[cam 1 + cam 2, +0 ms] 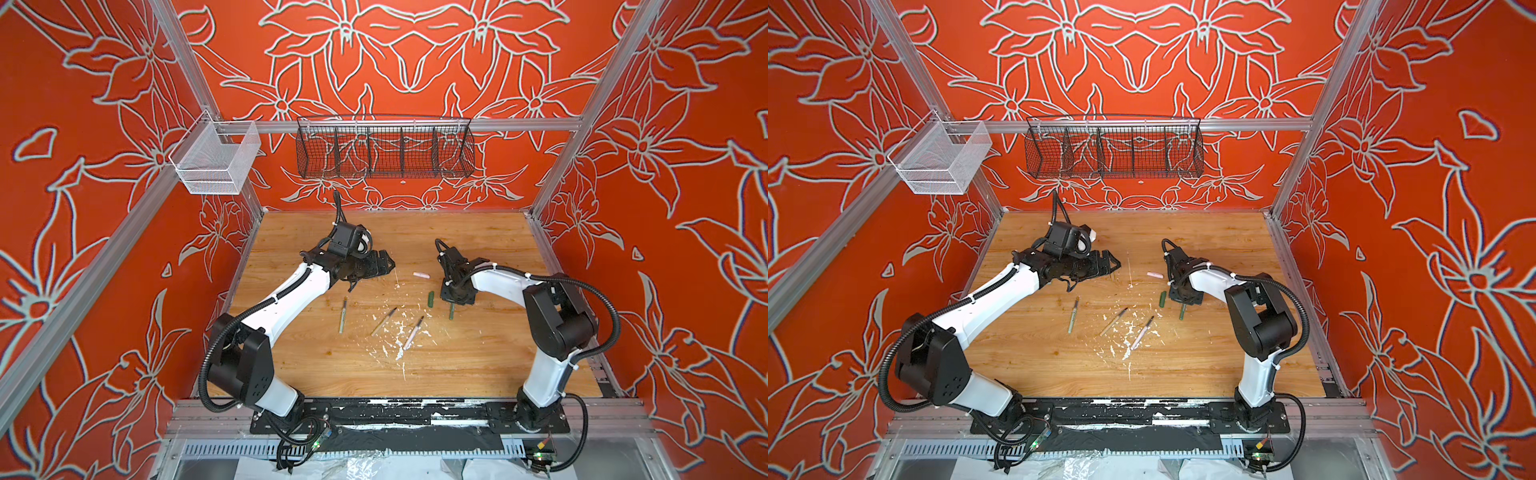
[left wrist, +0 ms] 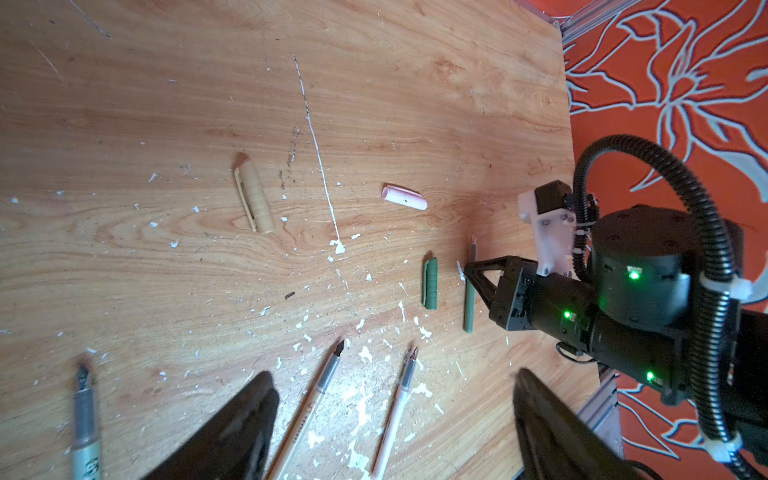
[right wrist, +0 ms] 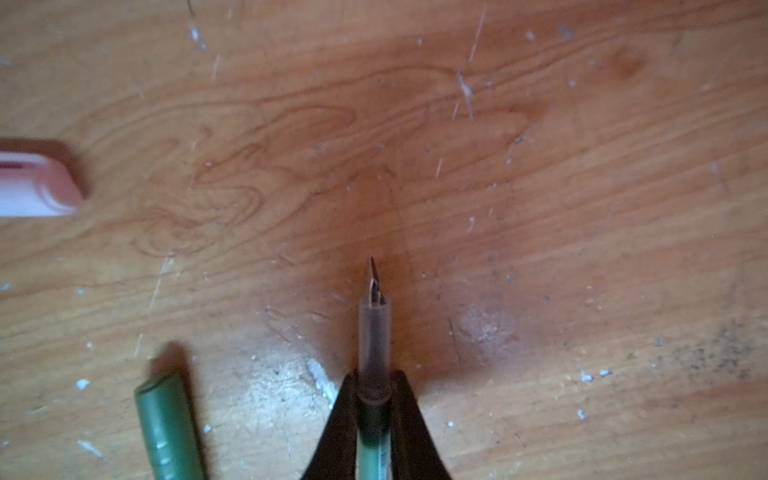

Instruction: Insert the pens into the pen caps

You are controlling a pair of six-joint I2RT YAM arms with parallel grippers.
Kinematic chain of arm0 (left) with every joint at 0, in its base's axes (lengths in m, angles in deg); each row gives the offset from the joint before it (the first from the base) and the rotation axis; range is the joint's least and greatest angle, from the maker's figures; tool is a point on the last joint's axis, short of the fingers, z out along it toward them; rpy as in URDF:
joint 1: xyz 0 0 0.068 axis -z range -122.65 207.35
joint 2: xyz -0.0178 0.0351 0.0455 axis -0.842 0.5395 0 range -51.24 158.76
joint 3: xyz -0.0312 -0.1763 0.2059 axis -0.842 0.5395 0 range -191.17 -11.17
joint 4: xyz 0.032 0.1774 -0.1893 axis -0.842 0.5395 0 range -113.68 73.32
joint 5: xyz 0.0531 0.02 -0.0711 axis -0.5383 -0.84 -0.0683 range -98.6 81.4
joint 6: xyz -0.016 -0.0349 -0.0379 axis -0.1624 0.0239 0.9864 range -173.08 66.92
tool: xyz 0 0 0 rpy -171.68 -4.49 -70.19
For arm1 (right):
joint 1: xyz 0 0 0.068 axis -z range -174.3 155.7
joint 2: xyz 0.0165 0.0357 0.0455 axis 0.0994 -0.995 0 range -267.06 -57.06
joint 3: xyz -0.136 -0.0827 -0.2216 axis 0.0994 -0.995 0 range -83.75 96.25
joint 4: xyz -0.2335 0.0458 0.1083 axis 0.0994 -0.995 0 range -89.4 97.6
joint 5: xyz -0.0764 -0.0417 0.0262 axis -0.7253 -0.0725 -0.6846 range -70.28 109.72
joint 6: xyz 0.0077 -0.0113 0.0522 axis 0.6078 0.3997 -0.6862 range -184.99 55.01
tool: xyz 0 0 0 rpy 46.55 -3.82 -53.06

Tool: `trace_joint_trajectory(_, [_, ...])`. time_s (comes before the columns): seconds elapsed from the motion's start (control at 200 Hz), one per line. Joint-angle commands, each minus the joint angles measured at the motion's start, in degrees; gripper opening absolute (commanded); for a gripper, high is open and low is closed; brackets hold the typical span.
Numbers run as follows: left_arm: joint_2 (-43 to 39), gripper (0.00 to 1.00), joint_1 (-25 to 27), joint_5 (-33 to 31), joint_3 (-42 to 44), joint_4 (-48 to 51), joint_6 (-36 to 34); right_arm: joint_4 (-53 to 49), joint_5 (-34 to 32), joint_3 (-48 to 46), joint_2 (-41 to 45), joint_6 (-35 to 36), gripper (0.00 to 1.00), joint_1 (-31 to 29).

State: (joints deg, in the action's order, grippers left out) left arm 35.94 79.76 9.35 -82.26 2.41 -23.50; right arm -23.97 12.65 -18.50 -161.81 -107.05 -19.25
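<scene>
The square wooden table (image 1: 457, 365) had bare board across its far strip and along its near edge, and the right edge was well apart from everything lying on it. The black left end effector (image 1: 388, 264) hung above the left-centre of the table with its jaws spread wide and nothing between them. The black right end effector (image 3: 374, 378) pointed down at the right-centre, clenched on the slim dark green pen (image 3: 374, 332), whose clear grip section and dark pointed nib stuck out past the fingertips, low over the board. Three more slim pens lay in a loose row mid-table, nibs toward the far side, well apart from each other: the pale green pen (image 1: 342, 316), the tan pen (image 1: 384, 321) and the pink pen (image 1: 413, 332), the last two among white paint flecks (image 1: 399, 332). The stubby dark green cap (image 1: 431, 299) lay just beside the gripped pen, not touching it. The stubby pink cap (image 1: 421, 275) lay farther back, and the stubby tan cap (image 2: 254, 195) showed only in the left wrist view, on open board
</scene>
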Motion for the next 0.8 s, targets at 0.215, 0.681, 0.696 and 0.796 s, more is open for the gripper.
trace_joint_trajectory(0.215, [-2.3, 0.87, 1.3, 3.9, 1.2, -3.3, -3.1, 5.9, 1.2, -6.3, 8.3, -1.5, 0.07, 0.8])
trace_joint_trajectory(0.681, [-9.9, 0.79, 4.6, 23.2, 16.8, -34.2, -5.0, 14.0, 5.4, -4.9, 29.1, 4.4, 0.07, -9.1])
trace_joint_trajectory(0.696, [-10.0, 0.79, 4.9, 23.4, 17.0, -34.6, -5.1, 13.9, 5.5, -4.5, 29.2, 4.4, 0.07, -9.5])
trace_joint_trajectory(0.796, [-9.7, 0.78, 6.7, 25.3, 18.7, -38.3, -5.7, 13.9, 6.1, -2.6, 29.6, 4.0, 0.07, -12.0])
